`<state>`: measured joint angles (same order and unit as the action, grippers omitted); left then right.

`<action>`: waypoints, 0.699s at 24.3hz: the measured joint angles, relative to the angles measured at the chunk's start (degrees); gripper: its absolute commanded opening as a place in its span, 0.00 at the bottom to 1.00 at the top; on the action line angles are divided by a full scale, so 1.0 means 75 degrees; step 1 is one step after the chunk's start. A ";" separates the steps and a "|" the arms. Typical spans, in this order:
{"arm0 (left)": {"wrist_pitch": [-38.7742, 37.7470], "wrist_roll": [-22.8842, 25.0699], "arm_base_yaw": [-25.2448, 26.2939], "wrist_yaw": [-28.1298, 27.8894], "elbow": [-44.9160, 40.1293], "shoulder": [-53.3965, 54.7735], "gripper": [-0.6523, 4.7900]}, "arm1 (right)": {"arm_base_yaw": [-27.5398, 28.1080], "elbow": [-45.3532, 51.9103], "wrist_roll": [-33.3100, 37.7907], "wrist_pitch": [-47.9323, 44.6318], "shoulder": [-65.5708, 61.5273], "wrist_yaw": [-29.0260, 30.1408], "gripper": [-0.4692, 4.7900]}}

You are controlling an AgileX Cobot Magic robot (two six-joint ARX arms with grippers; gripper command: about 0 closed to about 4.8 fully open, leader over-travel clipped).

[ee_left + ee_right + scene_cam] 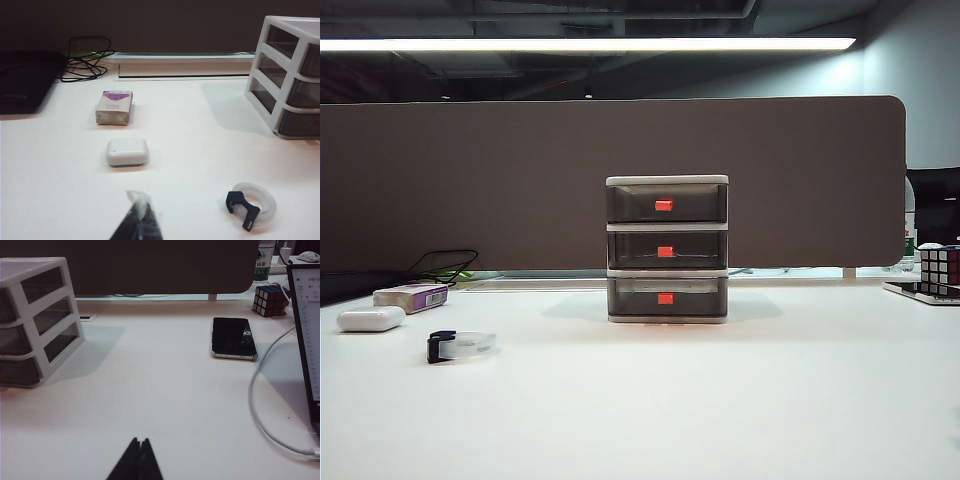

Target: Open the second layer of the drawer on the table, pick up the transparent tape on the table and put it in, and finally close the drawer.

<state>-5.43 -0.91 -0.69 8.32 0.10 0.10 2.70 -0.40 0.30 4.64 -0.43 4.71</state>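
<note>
We see the drawer [667, 249] at frame center, all tiers shut; transparent tape [461, 345] lower left on the table [720, 400]. Left gripper [138, 210] & right gripper [139, 447]: both closed, empty, above table.

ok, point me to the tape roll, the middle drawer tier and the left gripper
transparent tape [260, 202], left wrist view, clear ring's rim.
second layer [666, 250], exterior view, on its red-orange tab.
left gripper [138, 198], left wrist view, closed fingertips.

- A dark brown partition [470, 180] backs the white surface [720, 400].
- A bright strip light [585, 44] runs overhead under a dark ceiling [570, 15].
- A grey wall [930, 90] stands right.
</note>
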 measured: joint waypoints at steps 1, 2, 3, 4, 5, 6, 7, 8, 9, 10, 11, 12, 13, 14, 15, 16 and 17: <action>0.0000 -0.0003 0.0000 0.0000 0.0000 0.0000 0.11 | 0.0000 0.0000 -0.0003 0.0000 0.0000 0.0000 0.09; 0.0000 -0.0003 0.0000 0.0000 0.0000 0.0000 0.11 | 0.0000 0.0000 -0.0003 0.0000 0.0000 0.0000 0.09; 0.0003 -0.0003 0.0000 0.0000 0.0000 0.0000 0.11 | 0.0000 0.0000 0.0000 0.0000 0.0000 0.0000 0.09; 0.0000 -0.0003 0.0000 0.0000 0.0000 0.0000 0.11 | 0.0000 0.0000 0.0000 0.0000 0.0000 0.0000 0.09; 0.0000 -0.0003 0.0000 0.0000 0.0000 0.0000 0.11 | 0.0000 0.0000 0.0000 0.0000 0.0000 0.0000 0.09; 0.0000 -0.0003 0.0000 0.0000 0.0000 0.0000 0.11 | 0.0000 0.0000 -0.0003 0.0000 0.0000 0.0000 0.09; 0.0000 -0.0003 0.0000 0.0000 0.0000 0.0000 0.11 | 0.0000 0.0000 0.0000 0.0000 0.0000 0.0000 0.09; 0.0000 -0.0003 0.0000 0.0000 0.0000 0.0000 0.11 | 0.0000 0.0000 0.0000 0.0000 0.0000 0.0000 0.09; 0.0000 -0.0003 0.0000 0.0003 0.0000 0.0000 0.11 | 0.0000 0.0000 0.0000 0.0000 0.0000 0.0000 0.09; 0.0000 -0.0003 0.0000 0.0006 0.0000 0.0000 0.11 | 0.0000 0.0000 -0.0003 0.0000 0.0000 0.0000 0.09; 0.0000 -0.0003 0.0000 0.0006 0.0000 0.0000 0.11 | 0.0000 0.0000 0.0000 0.0000 0.0000 0.0000 0.09; 0.0000 -0.0003 0.0000 0.0006 0.0000 0.0000 0.11 | 0.0000 0.0000 0.0000 0.0000 0.0000 0.0000 0.09; 0.0000 -0.0009 0.0000 0.0035 0.0000 0.0000 0.11 | 0.0000 0.0000 0.0000 0.0000 0.0000 0.0000 0.09; 0.0003 -0.0093 0.0000 0.0294 0.0000 0.0000 0.11 | 0.0000 0.0000 0.0009 0.0000 0.0000 0.0067 0.09; 0.0003 -0.0251 0.0000 0.0653 0.0000 0.0000 0.11 | 0.0000 0.0000 0.0064 0.0003 0.0000 0.0256 0.09; 0.0003 -0.0679 -0.0003 0.1597 0.0000 0.0000 0.11 | 0.0000 0.0000 0.0388 0.0003 0.0000 0.0874 0.09; 0.0003 -0.0880 -0.0003 0.2055 0.0000 0.0000 0.11 | 0.0000 0.0000 0.0612 0.0003 0.0000 0.1279 0.09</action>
<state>-5.41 -7.51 -0.71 23.73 0.10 0.10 2.70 -0.40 4.89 4.67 -0.43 14.31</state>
